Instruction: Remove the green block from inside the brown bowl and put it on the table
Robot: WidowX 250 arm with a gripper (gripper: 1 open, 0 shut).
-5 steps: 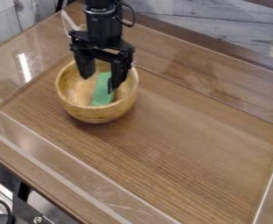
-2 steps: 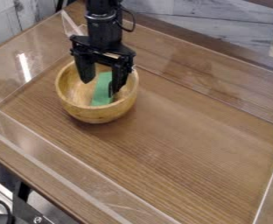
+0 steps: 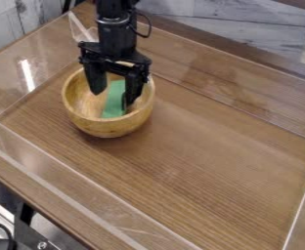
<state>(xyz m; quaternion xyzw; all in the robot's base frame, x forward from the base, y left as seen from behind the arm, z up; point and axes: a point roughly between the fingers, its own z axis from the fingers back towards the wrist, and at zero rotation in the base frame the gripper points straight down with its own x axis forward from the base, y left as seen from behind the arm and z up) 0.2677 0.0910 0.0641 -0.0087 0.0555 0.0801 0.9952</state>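
counter [image 3: 207, 146]: dark brown wood grain, glossy, fills most of the view; glare patches upper left.
walls [image 3: 64, 171]: low clear acrylic edging around the counter; near one runs diagonally across the lower left, another along the right side.
arm [image 3: 112, 24]: black, comes down from the top edge, pointing straight down over the bowl.
bowl [image 3: 87, 119]: round, light-brown wood, thick rim, deep sides; sits upright on the counter, upper left of centre, well apart from the walls.
gripper [image 3: 114, 91]: black, lowered into the bowl opening; tips below rim level.
fingers [image 3: 93, 80]: spread wide, one on each side of the block; nothing clamped. Contact with the block cannot be told at this size.
block [image 3: 113, 103]: bright green, elongated, inside the bowl, leaning tilted against the far right inner side, lower end near the bowl floor; partly hidden by the right finger. Not on the counter.
background: pale marbled surface beyond the far wall, top right; dark floor and some cabling at bottom left, too small to make out.
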